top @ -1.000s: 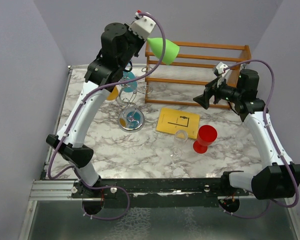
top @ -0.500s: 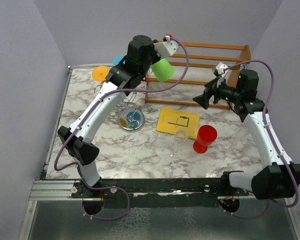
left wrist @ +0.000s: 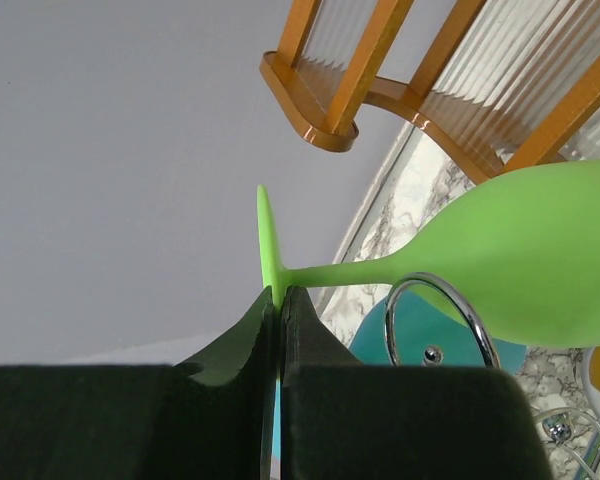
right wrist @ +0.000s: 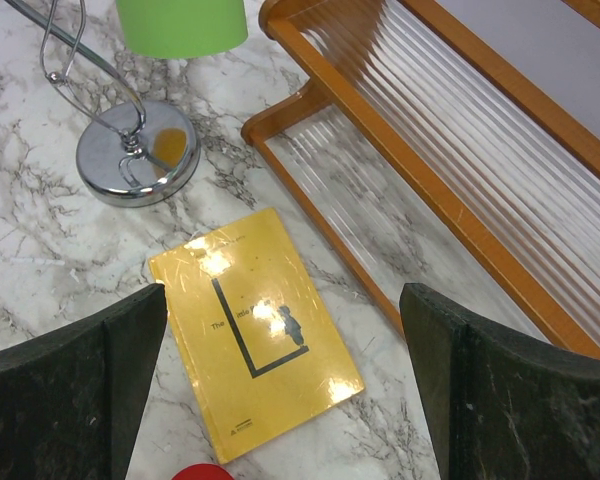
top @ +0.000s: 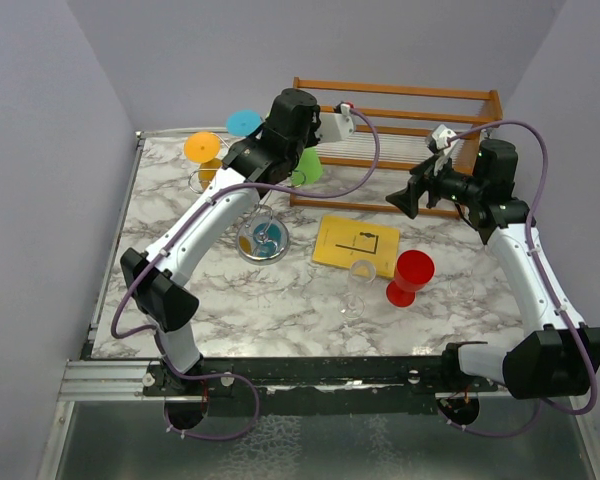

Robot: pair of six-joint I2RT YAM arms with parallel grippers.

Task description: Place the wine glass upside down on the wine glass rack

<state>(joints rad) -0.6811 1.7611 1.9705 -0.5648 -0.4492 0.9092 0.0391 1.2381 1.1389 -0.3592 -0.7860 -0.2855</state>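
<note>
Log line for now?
left gripper: jaws shut on green wine glass foot | glass: by wire rack, unhung | right gripper: jaws open

Legible "The" on yellow book (right wrist: 255, 345)

left arm (top: 202, 222), right arm (top: 532, 268): white links, black joints | cables (top: 377, 145): purple | pincer fingers (right wrist: 60, 400): black

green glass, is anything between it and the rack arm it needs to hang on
Nothing visible blocks it. The left gripper holds the green glass by its foot, with the bowl right beside a chrome loop of the rack. The blue glass and orange glass hang elsewhere on it.
</note>
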